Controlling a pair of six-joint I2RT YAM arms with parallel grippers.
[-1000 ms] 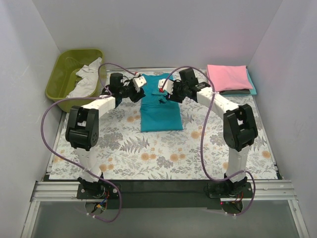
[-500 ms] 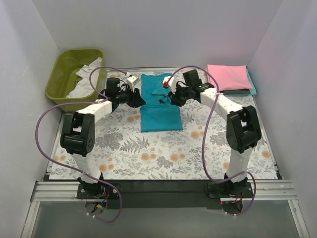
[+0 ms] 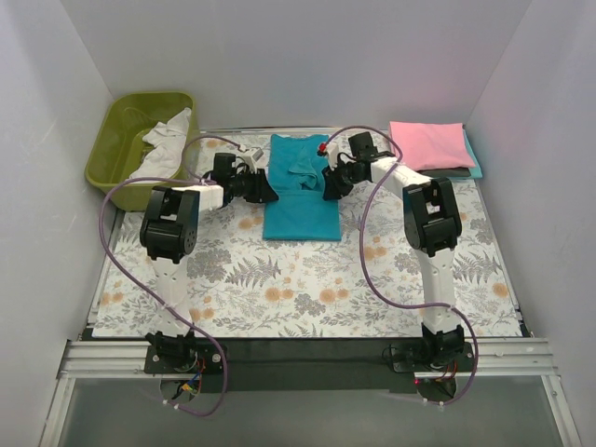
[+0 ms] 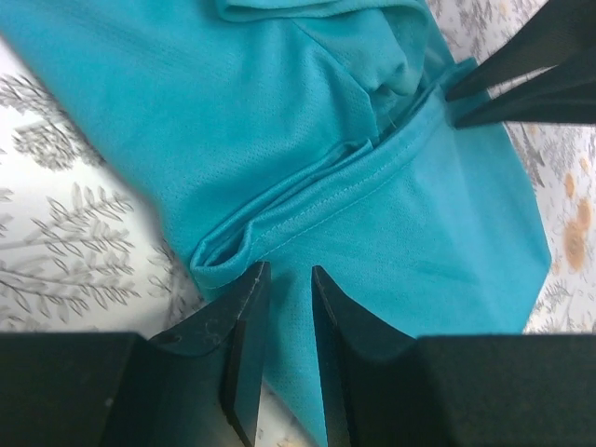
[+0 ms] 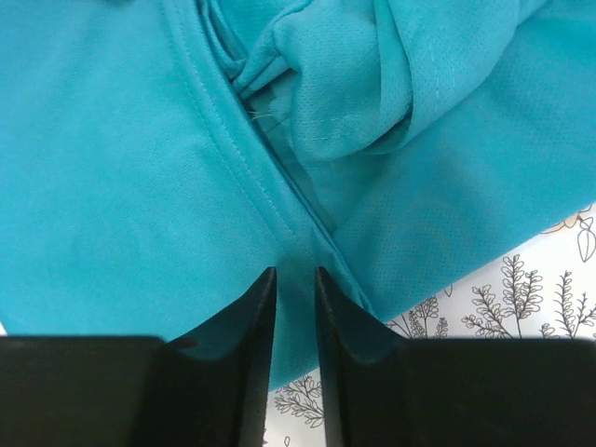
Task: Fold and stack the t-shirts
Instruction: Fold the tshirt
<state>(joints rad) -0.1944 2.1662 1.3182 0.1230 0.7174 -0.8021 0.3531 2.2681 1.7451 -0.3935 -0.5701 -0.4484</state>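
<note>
The teal t-shirt lies part-folded at the back middle of the floral cloth, its upper half bunched in folds. My left gripper is low at the shirt's left edge. In the left wrist view its jaws stand almost together, with teal cloth lying under them beside a folded hem. My right gripper is at the shirt's right edge. In the right wrist view its jaws are just as close, on the stitched hem. A pink t-shirt lies folded at the back right.
An olive-green tub holding white cloth stands at the back left. The pink shirt rests on other folded cloth. White walls close in the back and both sides. The right gripper's fingers show in the left wrist view.
Both grippers have come down to the shirt's left and right edges. The arms have stretched out low, and the shirt's upper part still lies toward the back.
</note>
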